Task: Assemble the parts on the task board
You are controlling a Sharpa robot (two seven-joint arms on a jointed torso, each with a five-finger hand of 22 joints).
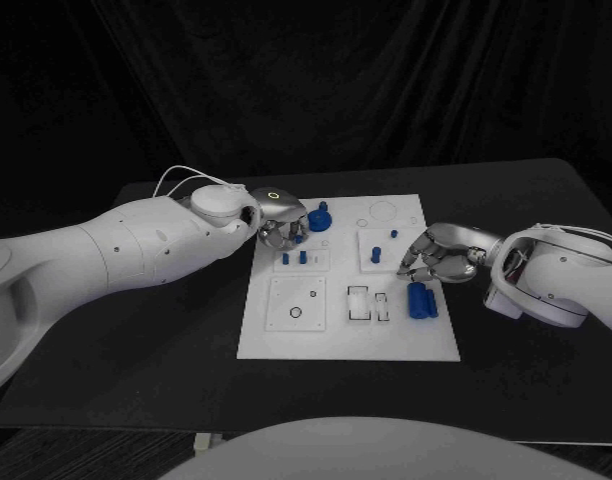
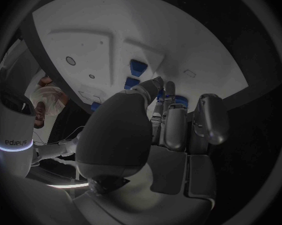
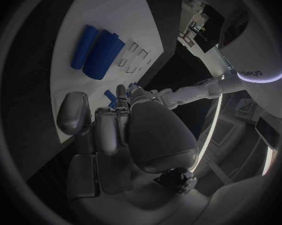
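Head view: we see small pegs (image 1: 295, 258) seated in task board (image 1: 349, 340); blue cylinders (image 1: 420, 300) loose. Left hand (image 1: 280, 222) & right hand (image 1: 437, 256) fingers curled, grip can't tell. Approx midway, we judge.

Black table (image 1: 176, 340) with rounded corners, dark pleated curtain (image 1: 321, 80) behind it, dim light

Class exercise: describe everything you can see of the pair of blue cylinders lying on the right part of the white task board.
The two blue cylinders lie side by side on the flat white rectangular task board, near its right edge, touching along their lengths. They look like smooth matt plastic. In the right wrist view one is plainly thicker than the other, which is slimmer. Neither stands in a slot; they rest beside two small rectangular cut-outs. The silver right hand hovers just beyond their far end; no contact with them is visible.
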